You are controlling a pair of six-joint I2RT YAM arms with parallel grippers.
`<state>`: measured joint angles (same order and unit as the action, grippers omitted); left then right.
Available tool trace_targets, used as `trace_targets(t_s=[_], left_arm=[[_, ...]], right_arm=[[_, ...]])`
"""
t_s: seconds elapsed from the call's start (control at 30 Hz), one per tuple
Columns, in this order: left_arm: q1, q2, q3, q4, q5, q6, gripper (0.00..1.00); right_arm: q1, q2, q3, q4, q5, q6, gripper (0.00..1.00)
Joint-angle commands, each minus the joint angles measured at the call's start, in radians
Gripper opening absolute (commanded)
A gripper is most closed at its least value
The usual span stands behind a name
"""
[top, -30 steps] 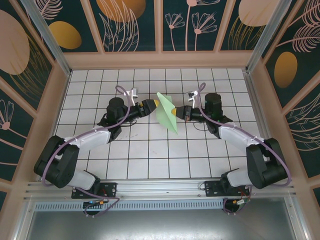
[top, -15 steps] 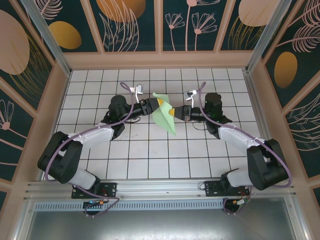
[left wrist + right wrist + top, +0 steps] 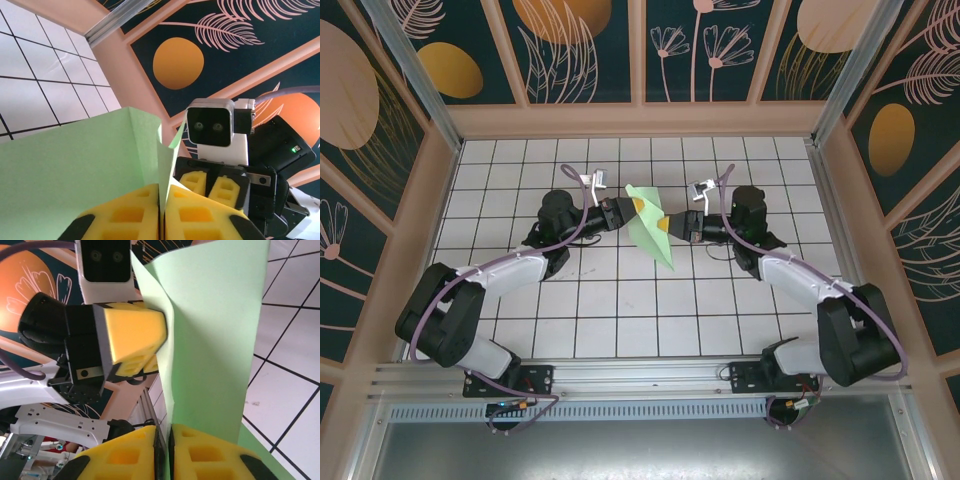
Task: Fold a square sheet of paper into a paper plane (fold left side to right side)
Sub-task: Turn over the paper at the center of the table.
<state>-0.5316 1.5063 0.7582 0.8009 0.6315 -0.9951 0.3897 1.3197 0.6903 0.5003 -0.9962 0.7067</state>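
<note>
The paper plane is a folded, pointed piece of light green paper, held above the tiles between both arms. My left gripper is shut on its upper left edge. In the left wrist view the yellow pads press tight on the paper plane's edge. My right gripper sits at the paper's right side. In the right wrist view its gripper shows a thin dark slit between the pads, with the green paper plane running into it.
The floor is white tiles inside patterned walls. The two grippers face each other closely, with my right gripper just beyond the paper in the left wrist view and my left gripper near it in the right wrist view.
My left gripper has closed on the paper's upper edge after shifting slightly up. My right gripper's jaws have parted a little. The paper has tilted slightly.
</note>
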Motion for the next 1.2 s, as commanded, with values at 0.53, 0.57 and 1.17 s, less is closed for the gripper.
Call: trace_targets(t_s=[0.53,0.57,1.17], left_arm=[[-0.011,-0.034,0.102,0.102,0.036,-0.086,0.01],[-0.012,-0.035,0.102,0.109,0.038,-0.091,0.01],[-0.025,0.000,0.086,0.156,0.074,-0.140,0.00]], right_arm=[[-0.060,-0.176,-0.140,-0.076,-0.052,-0.140,0.97],[-0.052,-0.158,-0.136,-0.056,-0.061,-0.131,0.97],[-0.040,-0.060,-0.011,0.110,-0.127,-0.010,0.57]])
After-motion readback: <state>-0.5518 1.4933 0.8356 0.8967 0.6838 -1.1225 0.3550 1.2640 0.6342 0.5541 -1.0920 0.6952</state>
